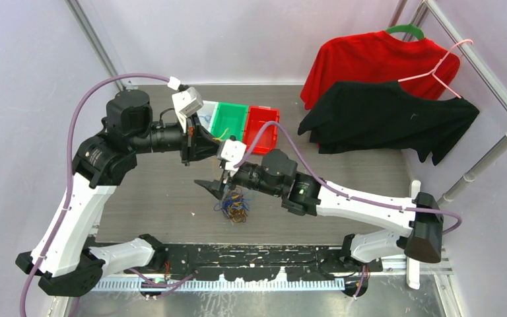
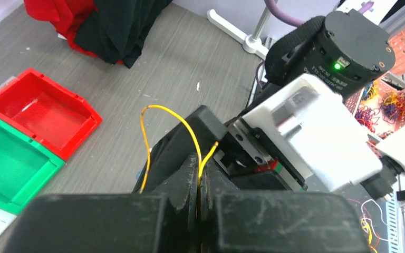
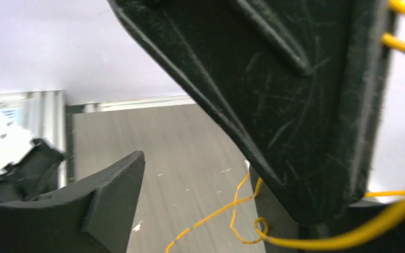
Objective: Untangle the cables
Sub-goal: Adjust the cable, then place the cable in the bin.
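Observation:
The cables lie in a small clump [image 1: 234, 208] of blue, orange and dark wires on the grey table. One yellow cable [image 2: 174, 113] is out of the clump; my left gripper [image 2: 199, 182] is shut on it, and it arches up and hangs down to the left. In the top view the left gripper [image 1: 201, 142] is above and behind the clump. My right gripper [image 1: 216, 187] is open just over the clump's upper left. In the right wrist view the yellow cable [image 3: 232, 208] trails between its spread fingers [image 3: 105, 203], beside the left gripper's black body [image 3: 295, 89].
A green bin [image 1: 230, 119] and a red bin [image 1: 262, 125] stand behind the grippers and also show in the left wrist view [image 2: 5, 163] [image 2: 37, 113]. A red shirt [image 1: 370, 59] and a black shirt [image 1: 386, 119] hang at the back right. A pink basket [image 2: 401, 79] holds more wires.

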Available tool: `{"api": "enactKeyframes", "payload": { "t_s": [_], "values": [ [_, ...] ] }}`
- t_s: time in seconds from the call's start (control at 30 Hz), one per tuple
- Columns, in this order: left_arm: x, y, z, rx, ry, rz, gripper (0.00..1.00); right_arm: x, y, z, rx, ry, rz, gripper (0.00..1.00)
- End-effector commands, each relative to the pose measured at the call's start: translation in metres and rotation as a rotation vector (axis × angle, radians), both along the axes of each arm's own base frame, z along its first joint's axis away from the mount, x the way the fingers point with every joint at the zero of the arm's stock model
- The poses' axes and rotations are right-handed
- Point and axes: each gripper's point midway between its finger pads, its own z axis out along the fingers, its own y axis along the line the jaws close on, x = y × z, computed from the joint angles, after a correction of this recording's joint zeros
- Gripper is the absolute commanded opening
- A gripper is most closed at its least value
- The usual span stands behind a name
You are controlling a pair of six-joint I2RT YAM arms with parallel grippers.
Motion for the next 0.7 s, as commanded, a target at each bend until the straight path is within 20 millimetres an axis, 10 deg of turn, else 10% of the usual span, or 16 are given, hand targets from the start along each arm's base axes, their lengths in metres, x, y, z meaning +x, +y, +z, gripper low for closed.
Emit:
{"api": "enactKeyframes", "payload": {
  "t_s": [0.0,0.3,0.37,0.57,0.67],
  "values": [
    [0.0,0.0,0.02,-0.063,-0.034,0.017,0.0,0.024,-0.019,0.063,0.199,-0.175,-0.206,0.69],
    [0.005,0.005,0.017,-0.052,-0.057,0.06,0.0,0.021,-0.047,0.085,0.346,-0.143,-0.246,0.02],
    [0.015,0.01,0.014,-0.033,-0.076,0.119,0.0,0.023,-0.05,0.08,0.34,-0.11,-0.25,0.01],
    [0.063,0.043,0.002,0.12,-0.194,0.386,0.82,0.087,-0.088,0.056,0.33,0.146,-0.38,0.01],
    [0.066,0.052,-0.007,0.173,-0.214,0.413,1.0,0.126,-0.104,0.027,0.255,0.232,-0.494,0.01]
  ]
}}
